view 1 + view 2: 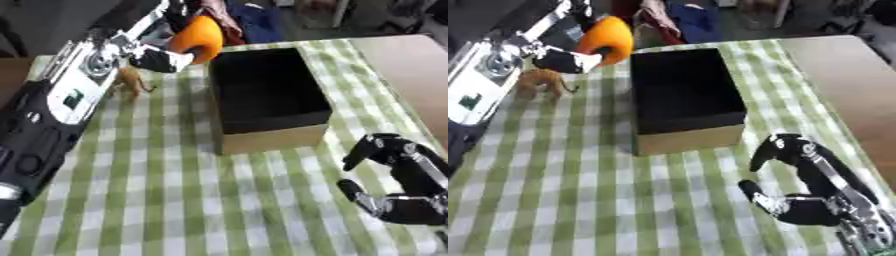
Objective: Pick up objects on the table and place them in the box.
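Smooth rounded orange object (199, 37) gripped by left hand (157, 57); right hand (815, 185) relaxed.

A green-and-white checked tablecloth (175, 200) covers the table. The open cardboard box with a black interior (267, 95) stands on the cloth toward the far edge, right of the middle. Just beside the box's far left corner, the robot's left hand (162, 57) holds a round orange object (199, 37) above the cloth, left of the box wall. A small brown animal figure (542, 82) stands on the cloth below that hand, near the far left corner. The robot's right hand (802, 185) hovers near the right front corner, in front of the box.
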`<action>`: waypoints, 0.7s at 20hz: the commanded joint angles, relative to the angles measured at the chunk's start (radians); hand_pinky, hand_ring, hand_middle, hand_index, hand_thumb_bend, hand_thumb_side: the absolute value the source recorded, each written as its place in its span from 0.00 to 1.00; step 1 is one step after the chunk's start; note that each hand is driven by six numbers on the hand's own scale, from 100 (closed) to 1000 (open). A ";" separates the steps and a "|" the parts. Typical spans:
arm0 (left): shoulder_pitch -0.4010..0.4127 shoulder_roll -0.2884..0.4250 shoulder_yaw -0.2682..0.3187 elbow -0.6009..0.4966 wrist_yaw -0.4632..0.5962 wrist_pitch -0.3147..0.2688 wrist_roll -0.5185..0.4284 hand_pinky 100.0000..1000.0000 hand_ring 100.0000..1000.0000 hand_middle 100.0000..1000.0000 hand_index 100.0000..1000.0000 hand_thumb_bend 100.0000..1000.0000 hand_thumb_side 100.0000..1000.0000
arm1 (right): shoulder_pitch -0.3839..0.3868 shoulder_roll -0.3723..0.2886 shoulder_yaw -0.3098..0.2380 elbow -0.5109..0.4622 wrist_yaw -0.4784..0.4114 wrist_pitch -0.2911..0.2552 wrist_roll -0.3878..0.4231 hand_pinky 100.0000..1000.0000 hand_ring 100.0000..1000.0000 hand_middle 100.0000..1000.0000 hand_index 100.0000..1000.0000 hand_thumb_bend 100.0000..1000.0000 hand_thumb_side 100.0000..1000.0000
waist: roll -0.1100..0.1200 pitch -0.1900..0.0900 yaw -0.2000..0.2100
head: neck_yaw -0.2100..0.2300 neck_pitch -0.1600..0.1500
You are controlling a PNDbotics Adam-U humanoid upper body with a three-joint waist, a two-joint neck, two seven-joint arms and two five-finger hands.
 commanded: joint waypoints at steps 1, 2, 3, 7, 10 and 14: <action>-0.045 -0.024 -0.017 0.025 -0.050 -0.049 -0.002 0.58 0.45 0.40 0.41 0.21 0.00 | -0.018 -0.018 0.006 -0.017 -0.012 -0.002 0.013 0.63 0.49 0.46 0.52 0.27 0.00 | 0.000 -0.012 -0.013 | 0.014 -0.019; -0.049 -0.033 -0.024 0.032 -0.064 -0.063 -0.005 0.58 0.45 0.40 0.42 0.23 0.00 | -0.020 -0.018 0.008 -0.017 -0.014 -0.002 0.016 0.63 0.49 0.46 0.52 0.27 0.00 | 0.001 -0.011 -0.019 | 0.017 -0.021; -0.051 -0.041 -0.034 0.037 -0.076 -0.078 -0.011 0.59 0.45 0.40 0.43 0.26 0.00 | -0.023 -0.019 0.010 -0.018 -0.015 -0.002 0.019 0.63 0.49 0.46 0.52 0.27 0.00 | 0.002 -0.009 -0.024 | 0.019 -0.023; -0.049 -0.063 -0.065 0.047 -0.124 -0.132 -0.049 0.60 0.48 0.43 0.49 0.42 0.00 | -0.028 -0.019 0.014 -0.020 -0.018 -0.001 0.025 0.63 0.49 0.46 0.52 0.27 0.00 | 0.005 -0.004 -0.039 | 0.021 -0.029; -0.040 -0.073 -0.078 0.058 -0.148 -0.169 -0.095 0.61 0.48 0.46 0.54 0.51 0.00 | -0.030 -0.017 0.015 -0.020 -0.020 -0.001 0.027 0.63 0.49 0.46 0.52 0.27 0.00 | 0.006 -0.002 -0.043 | 0.019 -0.031; -0.031 -0.074 -0.075 0.052 -0.143 -0.205 -0.151 0.63 0.50 0.49 0.67 0.63 0.14 | -0.028 -0.016 0.013 -0.020 -0.019 -0.001 0.026 0.63 0.49 0.46 0.52 0.27 0.00 | 0.004 -0.001 -0.039 | 0.013 -0.031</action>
